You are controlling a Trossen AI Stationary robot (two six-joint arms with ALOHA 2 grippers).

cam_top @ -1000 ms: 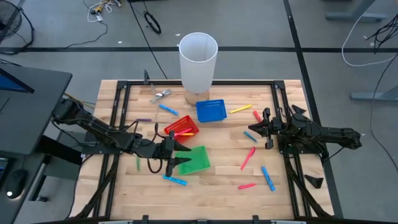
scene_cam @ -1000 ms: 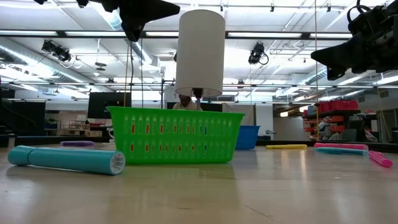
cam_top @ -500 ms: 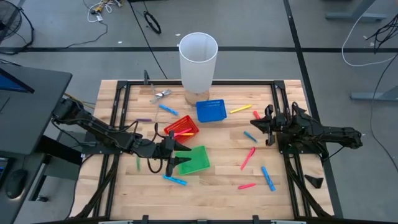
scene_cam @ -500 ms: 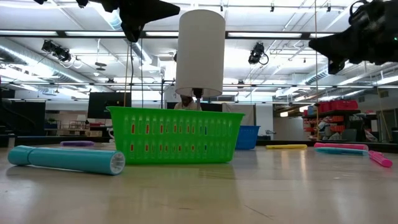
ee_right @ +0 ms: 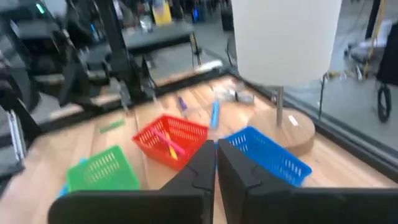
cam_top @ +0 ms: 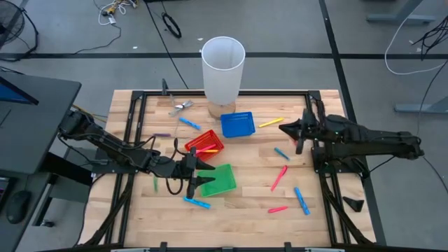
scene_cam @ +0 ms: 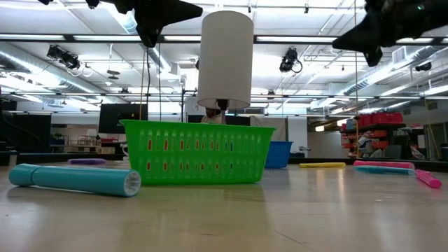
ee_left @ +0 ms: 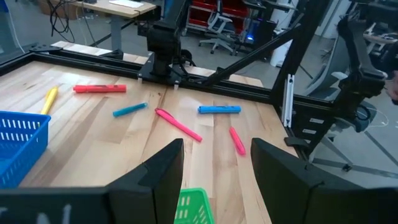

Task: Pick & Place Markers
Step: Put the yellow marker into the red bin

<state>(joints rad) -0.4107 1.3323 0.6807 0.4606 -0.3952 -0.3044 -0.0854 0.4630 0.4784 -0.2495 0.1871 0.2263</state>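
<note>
Left gripper (cam_top: 194,174) hangs over the near-left edge of the green basket (cam_top: 218,180), fingers (ee_left: 163,171) parted moderately with nothing between them; probably parked there to wait. A light blue marker (cam_top: 197,203) lies just below its fingertips on the table (cam_top: 241,203), and a small green marker (cam_top: 155,183) sits behind the fingers, near the wrist. Just beyond the fingertips is the red basket (cam_top: 205,145), with a yellow and a pink marker already inside, so sorting by colour looks partly done. Further on stand the blue basket (cam_top: 236,124) and the white cylinder (cam_top: 223,68).

Right gripper (cam_top: 287,128) is raised above the table, fingers (ee_right: 200,167) pressed together, empty. It points toward the blue basket, which lies ahead of its fingertips. A yellow marker (cam_top: 271,122) lies just beside the tips; a short blue marker (cam_top: 281,153) and a pink marker (cam_top: 279,177) sit toward the near edge of the table. More loose markers (cam_top: 302,201) lie well apart, so most of the job likely remains.
</note>
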